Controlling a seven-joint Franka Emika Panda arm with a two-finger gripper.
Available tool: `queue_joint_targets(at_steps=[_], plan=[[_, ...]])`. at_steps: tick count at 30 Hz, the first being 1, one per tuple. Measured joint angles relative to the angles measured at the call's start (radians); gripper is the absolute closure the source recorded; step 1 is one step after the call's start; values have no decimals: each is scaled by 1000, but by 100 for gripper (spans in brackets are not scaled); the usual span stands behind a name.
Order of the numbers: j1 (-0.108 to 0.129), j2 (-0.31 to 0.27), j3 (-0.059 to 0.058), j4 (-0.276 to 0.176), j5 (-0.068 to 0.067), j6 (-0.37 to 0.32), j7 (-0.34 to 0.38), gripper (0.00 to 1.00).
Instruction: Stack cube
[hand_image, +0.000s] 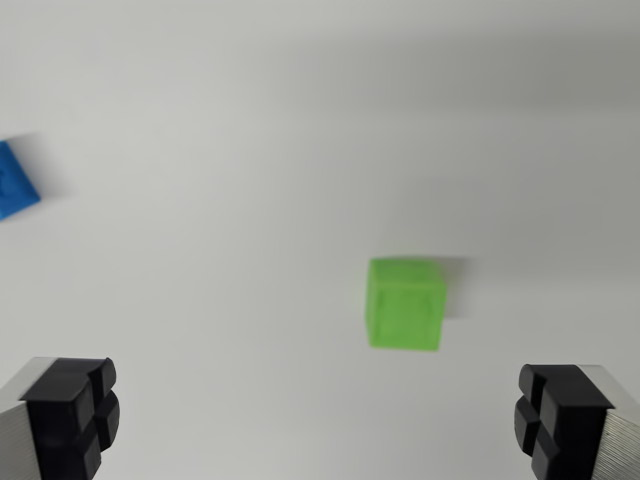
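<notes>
A bright green cube (405, 303) rests on the white table, a little right of the picture's middle. A blue cube (15, 182) sits at the wrist view's left edge, partly cut off by the frame. My gripper (318, 420) hangs above the table with its jaws wide apart and nothing between them. Its two black fingertips show at the bottom corners, one fingertip (75, 415) on the left and the other fingertip (560, 415) on the right. The green cube lies just beyond the fingertips, nearer the right one. The picture is slightly blurred.
A plain white table surface (250, 150) fills the view, with soft shadows beside each cube.
</notes>
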Motion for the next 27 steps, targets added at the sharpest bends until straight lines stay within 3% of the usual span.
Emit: queue_joint_targets(at_steps=[27], plan=[[11,3,2,-10,0,11,0,0]])
